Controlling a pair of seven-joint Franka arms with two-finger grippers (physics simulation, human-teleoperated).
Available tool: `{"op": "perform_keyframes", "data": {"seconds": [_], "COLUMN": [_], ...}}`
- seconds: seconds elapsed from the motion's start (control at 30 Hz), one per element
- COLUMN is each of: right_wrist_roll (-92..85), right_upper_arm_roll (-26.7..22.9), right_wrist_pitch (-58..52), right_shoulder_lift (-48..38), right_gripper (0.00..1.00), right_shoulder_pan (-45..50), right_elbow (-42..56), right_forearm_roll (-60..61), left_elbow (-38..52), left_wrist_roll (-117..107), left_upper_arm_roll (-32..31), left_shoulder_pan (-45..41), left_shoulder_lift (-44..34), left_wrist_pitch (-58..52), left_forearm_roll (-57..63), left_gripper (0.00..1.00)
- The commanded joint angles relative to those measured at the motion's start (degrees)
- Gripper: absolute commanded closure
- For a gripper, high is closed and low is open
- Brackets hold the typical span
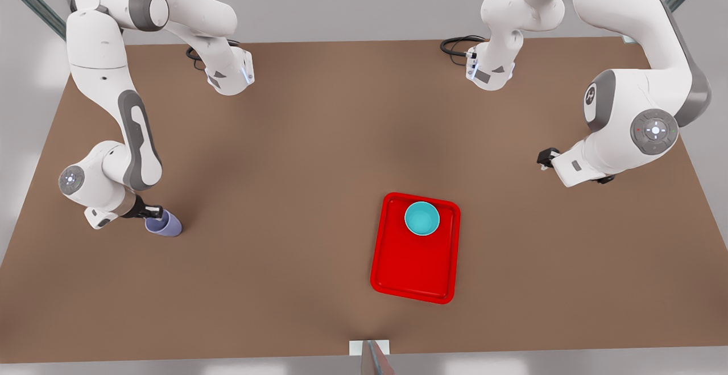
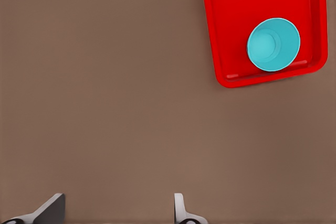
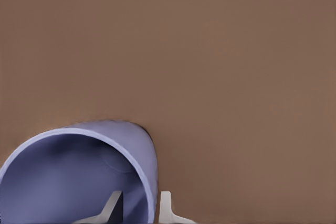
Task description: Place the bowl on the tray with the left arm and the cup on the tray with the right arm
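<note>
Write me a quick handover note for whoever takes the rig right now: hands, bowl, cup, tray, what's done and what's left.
Left hand: open, empty, hovering over bare table off the tray's side; it is the arm on the front view's right.
Right hand: fingers straddle the cup's wall, one inside, one outside; the arm is on the front view's left.
Bowl: upright on the tray, at its far end. Done.
Left: lift the cup, which sits on the table far from the tray, and set it on the tray's free part.

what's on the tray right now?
Only the bowl, upright near one end of the tray; the tray floor beneath it is covered. The cup sits off on the table, its wall between the right gripper's fingers.
</note>
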Motion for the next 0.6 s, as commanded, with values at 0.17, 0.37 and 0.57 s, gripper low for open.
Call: {"op": "perform_keyframes", "data": {"seconds": [0.17, 0.37, 0.57], "right_wrist_roll": [0.3, 1.1, 10.1], "right_upper_arm_roll": [0.0, 0.4, 0.7], "right_wrist_pitch": [-0.2, -2.0, -12.9], "right_shoulder_lift": [0.1, 0.5, 0.7], "right_gripper": [0.79, 0.79, 0.79], "right_shoulder_pan": [0.1, 0.2, 3.2], "right_elbow": [1.0, 3.3, 11.9], "right_forearm_roll": [0.7, 0.7, 0.5], "left_elbow": [0.0, 0.0, 0.1], "left_wrist_roll": [0.0, 0.0, 0.1], "left_upper_arm_roll": [0.0, 0.0, 0.0], "left_shoulder_pan": [0.0, 0.0, 0.0], "left_shoulder_lift": [0.0, 0.0, 0.0], "left_wrist_pitch": [-0.1, 0.0, 0.0], "left_forearm_roll": [0.0, 0.1, 0.1], "left_gripper": [0.00, 0.00, 0.00]}}
